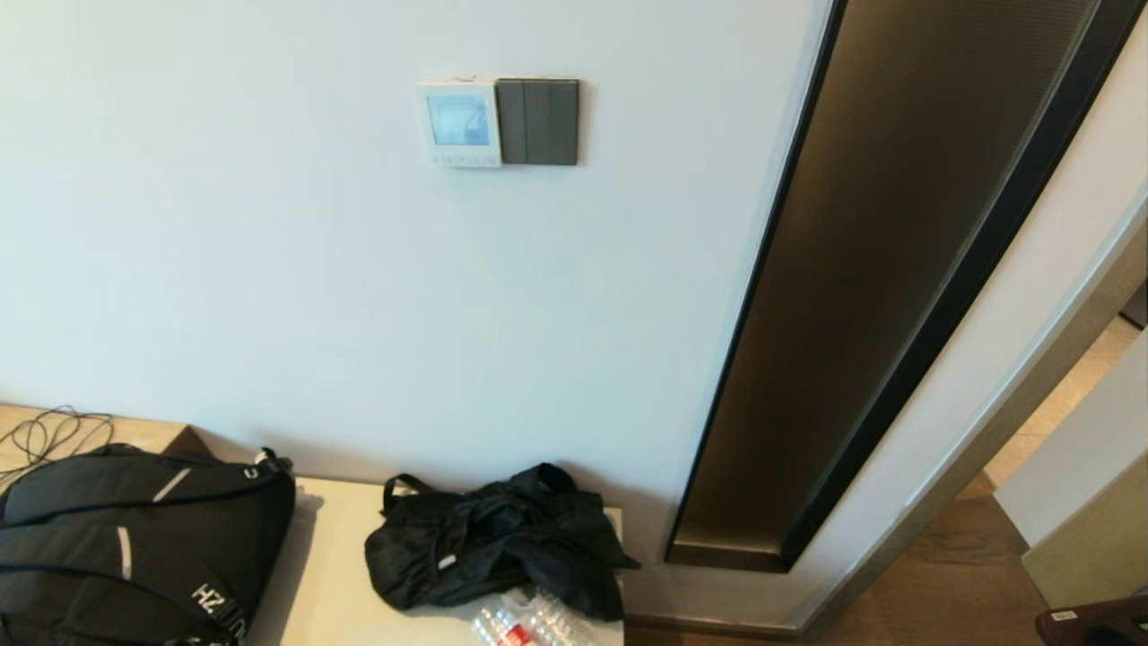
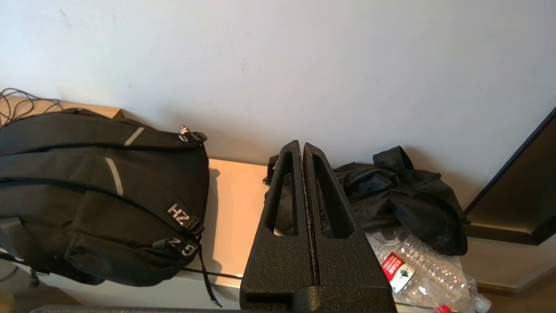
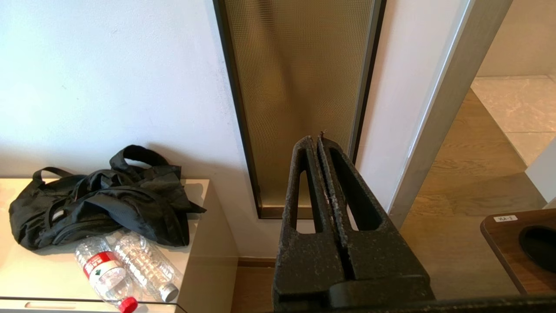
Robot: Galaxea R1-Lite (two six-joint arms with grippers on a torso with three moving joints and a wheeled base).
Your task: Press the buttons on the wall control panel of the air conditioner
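The wall control panel (image 1: 459, 124) is a small white square with a lit blue screen, high on the wall in the head view. Its row of tiny white buttons (image 1: 465, 159) runs along its bottom edge. Neither arm shows in the head view. My left gripper (image 2: 302, 146) is shut and empty, low down, pointing at the wall above the cabinet. My right gripper (image 3: 316, 140) is shut and empty, pointing at the ribbed glass strip. The panel shows in neither wrist view.
A dark grey three-rocker switch plate (image 1: 538, 121) adjoins the panel's right side. Below, a white cabinet (image 1: 332, 574) carries a black backpack (image 1: 134, 538), a crumpled black bag (image 1: 502, 538) and plastic bottles (image 1: 529, 624). A dark-framed glass strip (image 1: 879, 269) and a doorway lie to the right.
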